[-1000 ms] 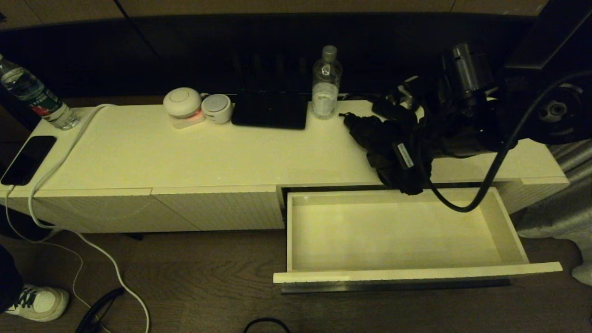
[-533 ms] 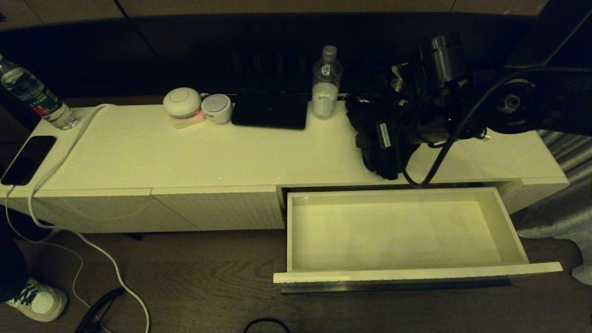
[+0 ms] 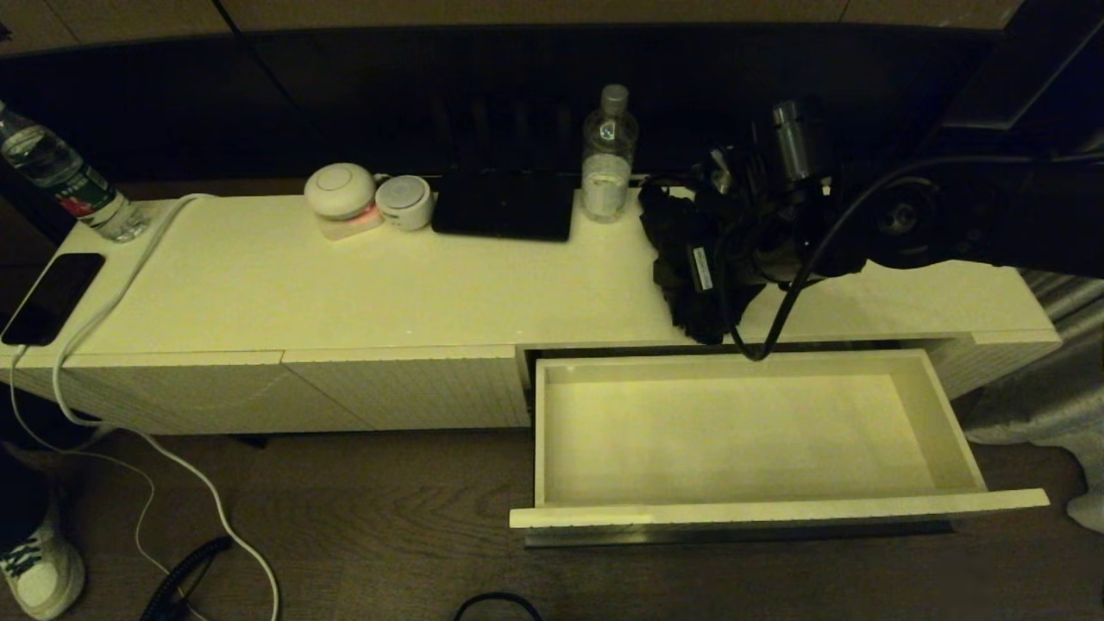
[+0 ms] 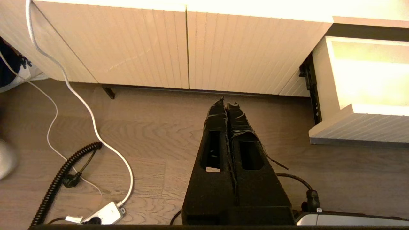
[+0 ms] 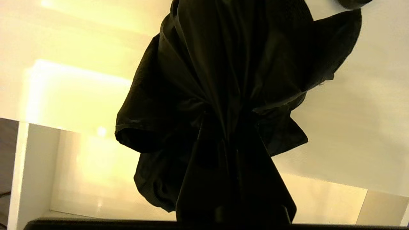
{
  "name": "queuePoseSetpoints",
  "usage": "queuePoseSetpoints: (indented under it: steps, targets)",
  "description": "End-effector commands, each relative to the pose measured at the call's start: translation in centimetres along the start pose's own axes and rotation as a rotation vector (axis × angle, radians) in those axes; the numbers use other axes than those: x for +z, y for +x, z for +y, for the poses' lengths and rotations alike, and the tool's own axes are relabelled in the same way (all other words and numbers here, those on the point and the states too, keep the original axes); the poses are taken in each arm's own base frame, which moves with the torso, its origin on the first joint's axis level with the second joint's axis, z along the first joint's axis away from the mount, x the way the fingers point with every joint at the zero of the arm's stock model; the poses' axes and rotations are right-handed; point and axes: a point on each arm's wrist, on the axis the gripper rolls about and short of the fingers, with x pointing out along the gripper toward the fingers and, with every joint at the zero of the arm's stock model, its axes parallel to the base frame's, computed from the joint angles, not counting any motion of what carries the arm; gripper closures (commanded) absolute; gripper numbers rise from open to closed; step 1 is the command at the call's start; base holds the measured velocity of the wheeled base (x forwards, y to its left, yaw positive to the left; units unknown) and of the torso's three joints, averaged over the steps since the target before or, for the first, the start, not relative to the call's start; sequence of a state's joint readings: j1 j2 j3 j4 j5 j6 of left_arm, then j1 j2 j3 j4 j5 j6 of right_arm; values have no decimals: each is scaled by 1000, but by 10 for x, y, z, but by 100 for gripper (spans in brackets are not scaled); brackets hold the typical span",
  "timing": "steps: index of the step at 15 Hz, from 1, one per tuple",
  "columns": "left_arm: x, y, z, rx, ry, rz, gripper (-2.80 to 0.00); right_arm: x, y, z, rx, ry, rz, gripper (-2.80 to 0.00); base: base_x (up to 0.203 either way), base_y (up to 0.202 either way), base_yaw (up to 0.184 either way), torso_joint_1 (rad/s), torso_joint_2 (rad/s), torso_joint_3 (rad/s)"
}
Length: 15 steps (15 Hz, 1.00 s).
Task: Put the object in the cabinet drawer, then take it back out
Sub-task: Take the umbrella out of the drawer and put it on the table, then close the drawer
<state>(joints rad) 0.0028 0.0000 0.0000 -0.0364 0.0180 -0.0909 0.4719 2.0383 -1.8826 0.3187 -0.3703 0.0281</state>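
The object, a bunchy black umbrella [image 3: 690,259], hangs just above the cabinet top near the drawer's back left corner. My right gripper [image 3: 729,246] reaches in from the right and is shut on its fabric. In the right wrist view the black cloth [image 5: 223,64] spills around the closed gripper [image 5: 228,127], with the pale drawer below. The cabinet drawer [image 3: 776,511] is pulled fully out and its smooth interior holds nothing. My left gripper [image 4: 226,103] is shut and empty, low over the wooden floor in front of the ribbed cabinet panels, left of the drawer [image 4: 322,80].
On the cabinet top stand a water bottle [image 3: 609,155], a flat black box [image 3: 504,207], two white round devices [image 3: 341,190] and a second bottle [image 3: 69,185]. A phone [image 3: 52,297] and white cable [image 3: 103,302] lie far left. The arm's black cable [image 3: 776,319] dangles over the drawer's back edge.
My right gripper has carried the umbrella leftward and back from over the drawer's rear edge to above the cabinet top. The shoe at the lower left shifted.
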Motion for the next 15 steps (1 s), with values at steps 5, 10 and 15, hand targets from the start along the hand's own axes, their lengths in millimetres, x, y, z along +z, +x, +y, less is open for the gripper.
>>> queuePoseSetpoints:
  steps: [5,10,15]
  targets:
    - [0,0,0,1,-1,-2,0,2,-9,-3,-3,-4,-10,-280,0,0,0,0,0,0]
    - [0,0,0,1,-1,-2,0,13,-54,-8,-32,-18,-68,-280,0,0,0,0,0,0]
    - [0,0,0,1,-1,-2,0,-47,-112,-26,-11,-301,45,-280,0,0,0,0,0,0]
